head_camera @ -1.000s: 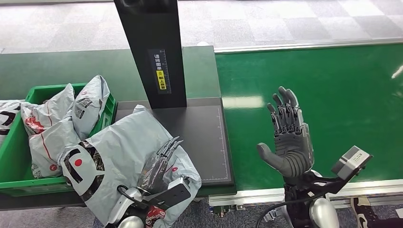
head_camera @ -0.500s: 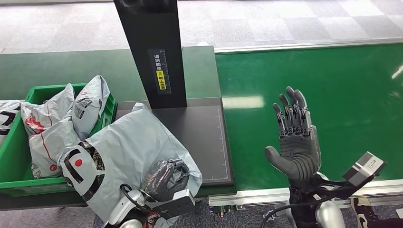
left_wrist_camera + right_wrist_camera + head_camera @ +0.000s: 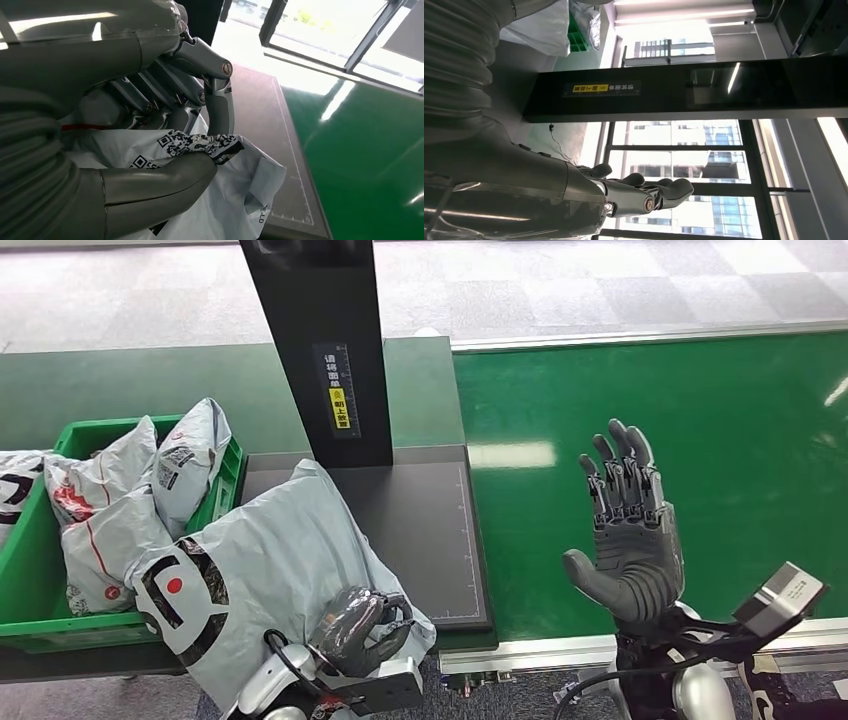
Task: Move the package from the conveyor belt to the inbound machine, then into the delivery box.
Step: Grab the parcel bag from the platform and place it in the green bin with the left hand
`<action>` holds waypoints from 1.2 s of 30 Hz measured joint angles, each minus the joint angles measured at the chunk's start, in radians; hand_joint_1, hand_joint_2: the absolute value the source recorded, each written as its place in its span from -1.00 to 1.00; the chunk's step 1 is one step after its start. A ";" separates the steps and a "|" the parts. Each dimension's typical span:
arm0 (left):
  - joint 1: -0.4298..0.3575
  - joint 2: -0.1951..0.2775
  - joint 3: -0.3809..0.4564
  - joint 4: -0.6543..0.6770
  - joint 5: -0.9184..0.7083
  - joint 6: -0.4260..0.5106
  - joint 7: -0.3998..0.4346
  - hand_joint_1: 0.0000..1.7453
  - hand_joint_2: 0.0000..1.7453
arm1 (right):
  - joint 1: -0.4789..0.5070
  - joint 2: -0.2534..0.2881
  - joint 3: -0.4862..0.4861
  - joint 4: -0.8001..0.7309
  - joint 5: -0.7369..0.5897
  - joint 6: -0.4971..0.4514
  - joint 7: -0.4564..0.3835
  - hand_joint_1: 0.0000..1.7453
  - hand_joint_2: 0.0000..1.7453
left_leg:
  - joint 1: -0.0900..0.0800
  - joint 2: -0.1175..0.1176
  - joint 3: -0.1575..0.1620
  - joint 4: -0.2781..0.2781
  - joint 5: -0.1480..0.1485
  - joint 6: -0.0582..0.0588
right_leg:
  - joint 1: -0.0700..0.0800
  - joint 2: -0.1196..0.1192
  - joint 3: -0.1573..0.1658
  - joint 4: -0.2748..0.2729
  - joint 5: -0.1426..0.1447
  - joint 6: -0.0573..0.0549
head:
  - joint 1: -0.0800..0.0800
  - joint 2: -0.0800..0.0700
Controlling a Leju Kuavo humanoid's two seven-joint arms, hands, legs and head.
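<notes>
A large grey plastic package [image 3: 270, 570] with a black and red logo lies over the left part of the dark inbound machine plate [image 3: 430, 530], reaching past its near edge. My left hand [image 3: 360, 628] grips the package's near right corner; in the left wrist view the thumb and fingers [image 3: 220, 107] pinch the printed label on the package [image 3: 235, 200]. My right hand [image 3: 627, 540] is held up open over the green conveyor belt [image 3: 700, 440], fingers straight and apart, holding nothing. The right wrist view shows the right hand's fingers [image 3: 659, 192] stretched out.
A green delivery box [image 3: 40, 570] at the left holds several grey packages [image 3: 110, 500]. The machine's black upright column [image 3: 320, 350] rises behind the plate. A metal rail [image 3: 560, 650] edges the belt's near side.
My left hand's fingers, stretched flat on the package a second ago, have curled in and closed on its corner. The package has shifted slightly. My right hand drifted a little to the right.
</notes>
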 joint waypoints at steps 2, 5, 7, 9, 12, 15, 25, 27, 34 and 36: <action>0.000 0.000 0.002 -0.010 0.009 0.023 -0.007 1.00 1.00 | 0.000 0.002 -0.003 0.000 0.002 0.003 0.004 -1.00 1.00 | 0.000 0.000 0.000 0.000 0.000 0.000 | 0.000 0.000 0.000 0.000 0.000 0.000 | 0.000 0.000; 0.000 0.001 0.012 -0.049 0.022 0.070 -0.018 1.00 1.00 | 0.001 0.003 -0.010 -0.001 0.004 0.008 0.010 -1.00 1.00 | 0.000 0.000 0.000 0.000 0.000 0.000 | 0.000 0.000 0.000 0.000 0.000 0.000 | 0.000 0.000; 0.002 0.003 0.023 -0.084 0.024 0.104 -0.026 1.00 1.00 | 0.002 0.003 -0.014 -0.002 0.005 0.011 0.011 -1.00 1.00 | 0.000 0.000 0.000 0.000 0.000 0.000 | 0.000 0.000 0.000 0.000 0.000 0.000 | 0.000 0.000; 0.004 0.005 0.037 -0.126 0.024 0.140 -0.035 1.00 1.00 | 0.004 0.003 -0.015 -0.003 0.005 0.011 0.012 -1.00 1.00 | 0.000 0.000 0.000 0.000 0.000 0.000 | 0.000 0.000 0.000 0.000 0.000 0.000 | 0.000 0.000; 0.006 0.008 0.062 -0.194 0.024 0.199 -0.051 1.00 1.00 | 0.007 0.003 -0.015 -0.003 0.004 0.010 0.015 -1.00 1.00 | 0.000 0.000 0.000 0.000 0.000 0.000 | 0.000 0.000 0.000 0.000 0.000 0.000 | 0.000 0.000; 0.012 0.012 0.091 -0.266 0.029 0.267 -0.073 1.00 1.00 | 0.012 0.003 -0.015 -0.003 0.001 0.004 0.018 -1.00 1.00 | 0.000 0.000 0.000 0.000 0.000 0.000 | 0.000 0.000 0.000 0.000 0.000 0.000 | 0.000 0.000; 0.030 0.036 0.192 -0.472 0.065 0.423 -0.119 1.00 1.00 | 0.017 0.003 -0.015 0.005 -0.010 0.000 0.020 -1.00 1.00 | 0.000 0.000 0.000 0.000 0.000 0.000 | 0.000 0.000 0.000 0.000 0.000 0.000 | 0.000 0.000; 0.028 0.038 0.214 -0.504 0.072 0.438 -0.120 1.00 1.00 | 0.011 0.003 -0.015 0.009 -0.015 -0.001 0.021 -1.00 1.00 | 0.000 0.000 0.000 0.000 0.000 0.000 | 0.000 0.000 0.000 0.000 0.000 0.000 | 0.000 0.000; 0.011 0.040 0.313 -0.604 0.117 0.482 -0.126 1.00 1.00 | -0.007 0.003 -0.014 0.029 -0.022 -0.003 0.023 -1.00 1.00 | 0.000 0.000 0.000 0.000 0.000 0.000 | 0.000 0.000 0.000 0.000 0.000 0.000 | 0.000 0.000; 0.003 0.042 0.349 -0.622 0.145 0.494 -0.139 1.00 1.00 | -0.008 0.002 -0.014 0.035 -0.025 -0.003 0.021 -1.00 1.00 | 0.000 0.000 0.000 0.000 0.000 0.000 | 0.000 0.000 0.000 0.000 0.000 0.000 | 0.000 0.000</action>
